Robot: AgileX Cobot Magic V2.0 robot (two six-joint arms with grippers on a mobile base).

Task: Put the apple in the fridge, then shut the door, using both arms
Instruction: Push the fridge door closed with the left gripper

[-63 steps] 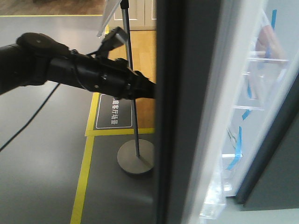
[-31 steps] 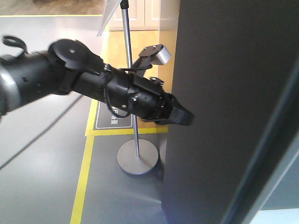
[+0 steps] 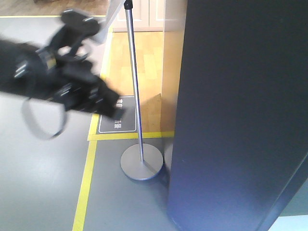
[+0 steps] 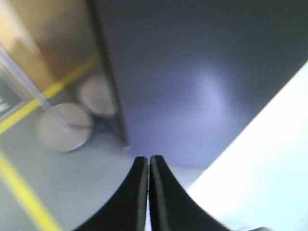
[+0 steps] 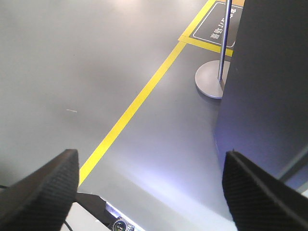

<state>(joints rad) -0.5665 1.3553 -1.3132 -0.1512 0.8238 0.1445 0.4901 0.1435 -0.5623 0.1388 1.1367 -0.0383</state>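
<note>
The tall dark grey cabinet fridge (image 5: 264,96) occupies the right side of the front-facing view. The door (image 3: 240,106), a tall slab, presents its dark grey outer face to the camera. No white interior surface shows, so the contents of the cabinet, the apple included, are hidden. The black left arm (image 3: 57,82) appears at upper left in the front-facing view. It is blurred, carries a loop of black cable, and stands apart from the door without touching it. The left tool (image 4: 148,187) is clenched: its two black fingers (image 4: 137,192) press against each other with nothing between them, and they point toward the lower part of the fridge. The right tool (image 5: 154,192) is released: its two black ribbed pads (image 5: 43,187) sit far apart at the bottom corners of the right wrist view and hold nothing. It hangs above the grey floor (image 5: 96,72), just beside the fridge. A thin metal pole on a round grey base (image 3: 141,162) stands near the left edge of the fridge. A yellow tape line (image 3: 85,187) runs across the floor past this base. A dark rectangular floor sign with white characters (image 3: 118,120) lies behind the pole.
</note>
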